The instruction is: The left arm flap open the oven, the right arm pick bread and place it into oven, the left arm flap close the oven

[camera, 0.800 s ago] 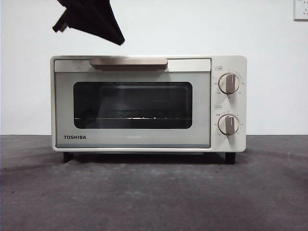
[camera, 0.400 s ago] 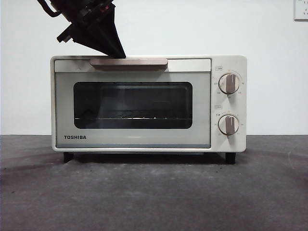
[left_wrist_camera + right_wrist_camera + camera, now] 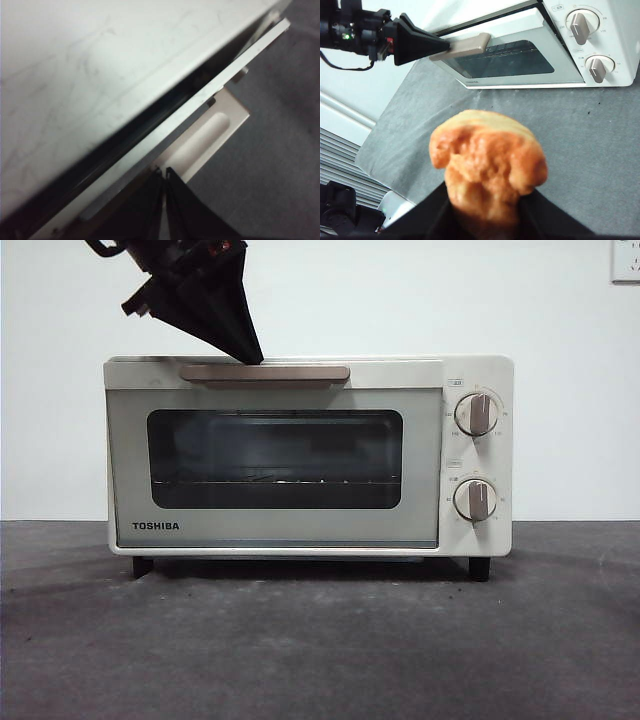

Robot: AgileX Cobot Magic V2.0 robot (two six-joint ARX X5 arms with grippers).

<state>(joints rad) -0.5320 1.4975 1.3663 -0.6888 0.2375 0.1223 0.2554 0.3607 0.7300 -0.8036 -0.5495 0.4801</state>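
Grey table: left end effector (image 3: 255, 358) clenched at oven (image 3: 308, 455) handle (image 3: 265, 372); right end effector (image 3: 485, 210) grasping bread (image 3: 487, 167).

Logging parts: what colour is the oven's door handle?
Beige handle, clearest in the front view.

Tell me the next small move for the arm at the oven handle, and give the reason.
Probably keep pulling the handle outward and down. The left gripper, jaws together, sits at the handle, and the oven door has only cracked open: the left wrist view shows a narrow dark gap along its top edge. The right gripper already holds the bread out in front, needing a fully dropped door.
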